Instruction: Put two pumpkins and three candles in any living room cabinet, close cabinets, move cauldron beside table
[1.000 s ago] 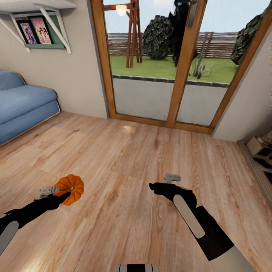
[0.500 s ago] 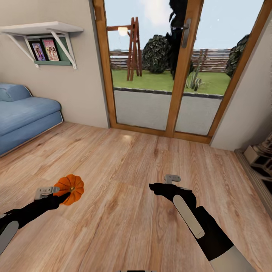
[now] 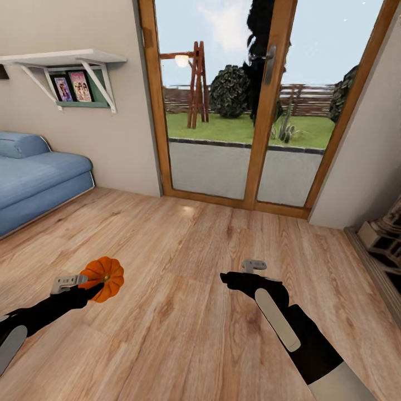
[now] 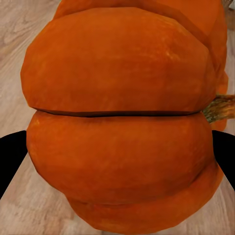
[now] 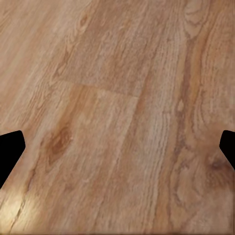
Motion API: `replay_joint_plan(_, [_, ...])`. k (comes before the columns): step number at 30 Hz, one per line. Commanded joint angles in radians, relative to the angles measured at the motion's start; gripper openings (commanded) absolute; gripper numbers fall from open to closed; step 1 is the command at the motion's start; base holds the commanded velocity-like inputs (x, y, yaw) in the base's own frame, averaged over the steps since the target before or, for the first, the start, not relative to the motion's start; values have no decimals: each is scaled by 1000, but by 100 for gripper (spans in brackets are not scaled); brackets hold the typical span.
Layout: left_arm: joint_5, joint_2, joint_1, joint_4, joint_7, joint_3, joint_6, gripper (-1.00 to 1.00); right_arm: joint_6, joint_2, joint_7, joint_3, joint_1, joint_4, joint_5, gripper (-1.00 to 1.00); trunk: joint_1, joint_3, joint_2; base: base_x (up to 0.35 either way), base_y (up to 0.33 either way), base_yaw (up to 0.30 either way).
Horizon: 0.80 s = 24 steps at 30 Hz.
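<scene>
Above the wood floor (image 3: 184, 312), the left claw (image 3: 83, 284) grips an orange pumpkin (image 3: 104, 278). The pumpkin is held up in the air, low on the robot's left side. In the left wrist view the pumpkin (image 4: 122, 117) sits between two black fingers (image 4: 11, 156), and its little brown stem pokes out to one side. The right claw (image 3: 225, 275) holds nothing. In the right wrist view its two black fingers (image 5: 10, 147) stand far apart with only floor (image 5: 117, 117) between them. Ahead are big glass doors (image 3: 245, 111) with wood frames and a garden outside. A blue sofa (image 3: 33, 178) sits on the left, under a white shelf (image 3: 67, 61) on the wall.
</scene>
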Motion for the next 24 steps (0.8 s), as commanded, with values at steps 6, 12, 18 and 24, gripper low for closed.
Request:
replay_joint_plan(6, [5,0,-1,-1,-1,0,6,-100,1,10,-10,15,-1,2,-8,100,0,-1,0,186,-206,0])
replay_joint_plan(12, [5,0,-1,-1,-1,1,6,-100,0,12,-10,18,-1,4,-8,100,0,-1,0,199,-224,159])
replay_joint_plan(18, [5,0,-1,-1,-2,-1,6,-100,0,12,-10,18,-1,4,-8,100,0,-1,0,191,-176,282])
replay_joint_plan(24, [5,0,0,-1,-1,-3,6,-100,1,12,-11,19,-1,4,-9,100,0,-1,0,180,-161,290])
